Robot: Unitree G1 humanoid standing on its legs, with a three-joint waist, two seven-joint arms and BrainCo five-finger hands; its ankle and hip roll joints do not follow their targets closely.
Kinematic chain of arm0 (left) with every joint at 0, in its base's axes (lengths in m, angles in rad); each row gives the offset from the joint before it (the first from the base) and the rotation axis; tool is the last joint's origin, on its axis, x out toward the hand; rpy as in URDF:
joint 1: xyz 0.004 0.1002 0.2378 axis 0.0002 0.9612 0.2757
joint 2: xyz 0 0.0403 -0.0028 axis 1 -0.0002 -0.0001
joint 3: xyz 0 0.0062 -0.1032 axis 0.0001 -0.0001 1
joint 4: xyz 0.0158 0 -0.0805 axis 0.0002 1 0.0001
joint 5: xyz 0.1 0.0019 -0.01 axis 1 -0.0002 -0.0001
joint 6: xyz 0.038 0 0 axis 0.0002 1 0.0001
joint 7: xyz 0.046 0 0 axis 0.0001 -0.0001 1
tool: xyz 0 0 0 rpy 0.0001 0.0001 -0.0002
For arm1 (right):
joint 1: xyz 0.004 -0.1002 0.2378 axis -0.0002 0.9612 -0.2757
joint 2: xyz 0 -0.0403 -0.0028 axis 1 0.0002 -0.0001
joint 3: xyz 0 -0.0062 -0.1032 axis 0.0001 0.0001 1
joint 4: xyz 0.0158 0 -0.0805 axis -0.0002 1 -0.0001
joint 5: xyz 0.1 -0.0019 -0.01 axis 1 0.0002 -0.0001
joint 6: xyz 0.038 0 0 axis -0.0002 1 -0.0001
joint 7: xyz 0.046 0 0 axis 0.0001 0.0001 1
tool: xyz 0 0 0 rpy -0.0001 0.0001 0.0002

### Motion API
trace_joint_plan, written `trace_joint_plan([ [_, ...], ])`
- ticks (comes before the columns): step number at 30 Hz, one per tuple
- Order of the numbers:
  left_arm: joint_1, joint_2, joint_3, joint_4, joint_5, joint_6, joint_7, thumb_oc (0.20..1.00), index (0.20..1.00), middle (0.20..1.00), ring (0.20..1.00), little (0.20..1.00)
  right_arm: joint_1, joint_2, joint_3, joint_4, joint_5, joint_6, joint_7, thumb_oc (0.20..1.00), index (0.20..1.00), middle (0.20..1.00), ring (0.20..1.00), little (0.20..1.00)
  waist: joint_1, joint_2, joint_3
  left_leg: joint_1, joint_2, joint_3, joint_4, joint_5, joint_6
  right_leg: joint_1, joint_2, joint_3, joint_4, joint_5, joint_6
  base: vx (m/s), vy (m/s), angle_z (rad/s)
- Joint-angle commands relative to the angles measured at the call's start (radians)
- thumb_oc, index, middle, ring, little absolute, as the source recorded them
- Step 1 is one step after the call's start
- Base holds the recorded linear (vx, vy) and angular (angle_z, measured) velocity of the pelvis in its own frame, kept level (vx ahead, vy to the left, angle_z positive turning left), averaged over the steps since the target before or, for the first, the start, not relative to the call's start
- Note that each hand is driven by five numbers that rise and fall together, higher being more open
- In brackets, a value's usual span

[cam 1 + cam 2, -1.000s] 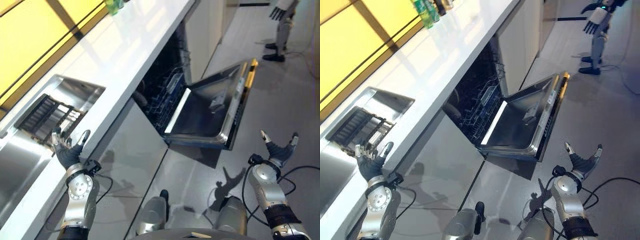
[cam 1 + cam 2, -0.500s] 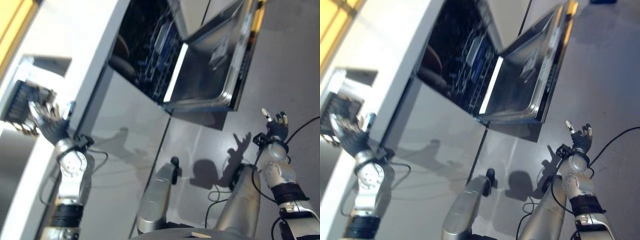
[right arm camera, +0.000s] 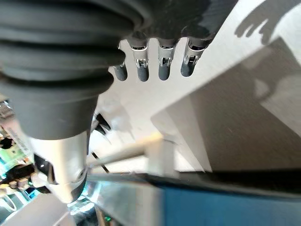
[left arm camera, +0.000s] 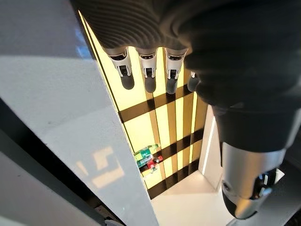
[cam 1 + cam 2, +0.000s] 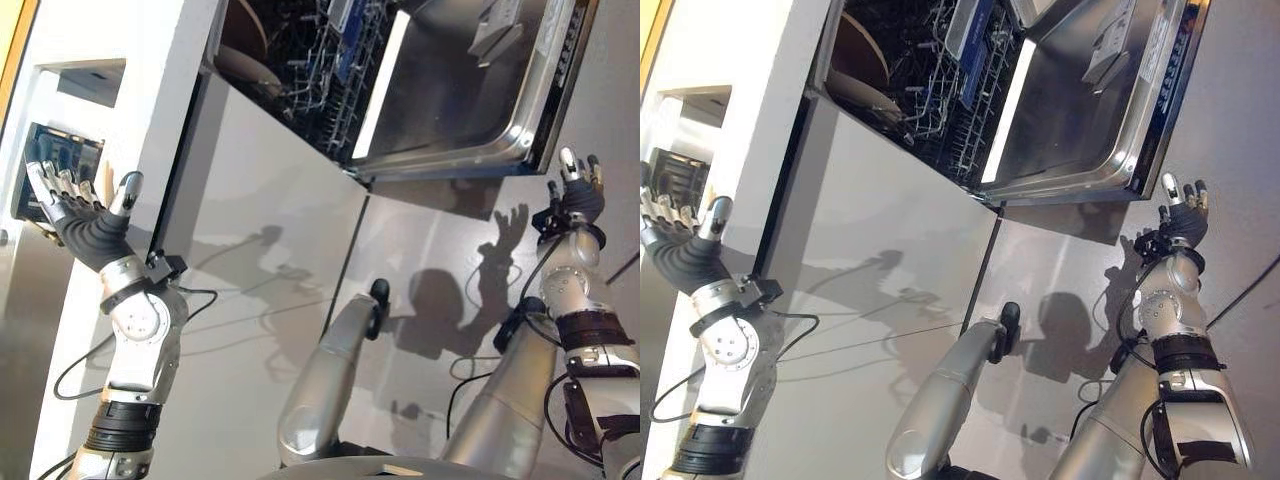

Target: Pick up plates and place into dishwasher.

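White counter on the left, pale grey cabinet front below it. Dishwasher: dark inside, blue-grey rack, steel door with a yellow far edge. Tan plate in the rack. Grey floor. Black dish rack in the steel sink. Yellow wall with dark bars; green and red bottles.

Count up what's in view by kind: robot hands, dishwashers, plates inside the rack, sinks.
Robot hands: 2, left hand and right hand, both open and empty
Dishwasher, door down: 1
Plates in rack: 2
Sink: 1
Total: 6
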Motion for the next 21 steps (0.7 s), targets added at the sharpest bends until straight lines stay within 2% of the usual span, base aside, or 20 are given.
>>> trace_joint_plan([
  [1,0.111,-0.032,-0.061,0.100,-0.097,0.047,-0.017,1.000,1.000,1.000,1.000,1.000,-0.091,-0.061,-0.016,-0.010,0.048,0.042,0.048,1.000,1.000,1.000,1.000,1.000,-0.015,0.074,0.071,-0.124,-0.043,0.049,-0.135,0.216,0.117,-0.043,0.053,0.029,0.142,-0.049,-0.056,0.04,0.053,-0.03],
  [4,0.122,-0.026,-0.049,0.086,-0.095,0.037,-0.035,1.000,1.000,1.000,1.000,1.000,-0.117,-0.072,-0.003,0.028,0.040,0.098,0.041,1.000,1.000,1.000,1.000,1.000,-0.004,0.083,0.071,-0.152,-0.051,0.050,-0.119,0.218,0.120,-0.072,0.056,0.039,0.168,-0.056,-0.061,0.02,0.027,0.04],
  [6,0.126,-0.020,-0.042,0.073,-0.100,0.035,-0.046,1.000,1.000,1.000,1.000,1.000,-0.131,-0.079,0.007,0.056,0.083,0.168,0.050,1.000,1.000,1.000,1.000,1.000,0.004,0.088,0.071,-0.170,-0.059,0.049,-0.110,0.219,0.121,-0.088,0.059,0.044,0.186,-0.061,-0.064,0.00,0.003,0.05],
  [7,0.129,-0.019,-0.040,0.067,-0.100,0.033,-0.051,1.000,1.000,1.000,1.000,1.000,-0.141,-0.084,0.016,0.066,0.091,0.182,0.063,1.000,1.000,1.000,1.000,1.000,0.009,0.090,0.071,-0.180,-0.062,0.049,-0.105,0.220,0.124,-0.097,0.059,0.045,0.194,-0.065,-0.065,-0.01,-0.014,0.04],
  [12,0.144,-0.011,-0.026,0.049,-0.106,0.025,-0.087,1.000,1.000,1.000,1.000,1.000,-0.167,-0.071,0.053,0.060,0.127,0.189,0.158,1.000,1.000,1.000,1.000,1.000,0.032,0.092,0.071,-0.205,-0.076,0.042,-0.089,0.222,0.131,-0.116,0.052,0.043,0.221,-0.074,-0.068,-0.02,-0.029,0.12],
  [17,0.155,-0.012,-0.005,0.043,-0.114,0.011,-0.115,1.000,1.000,1.000,1.000,1.000,-0.161,-0.036,0.091,-0.064,0.117,0.166,0.289,1.000,1.000,1.000,1.000,1.000,0.048,0.085,0.071,-0.198,-0.084,0.031,-0.114,0.239,0.136,-0.108,0.043,0.026,0.216,-0.075,-0.060,-0.03,-0.027,0.09],
  [21,0.162,-0.011,0.015,0.056,-0.134,-0.009,-0.151,1.000,1.000,1.000,1.000,1.000,-0.159,-0.017,0.138,-0.174,0.079,0.195,0.398,1.000,1.000,1.000,1.000,1.000,0.060,0.073,0.071,-0.178,-0.087,0.018,-0.132,0.250,0.131,-0.081,0.040,0.006,0.202,-0.080,-0.052,-0.02,-0.009,0.02],
])
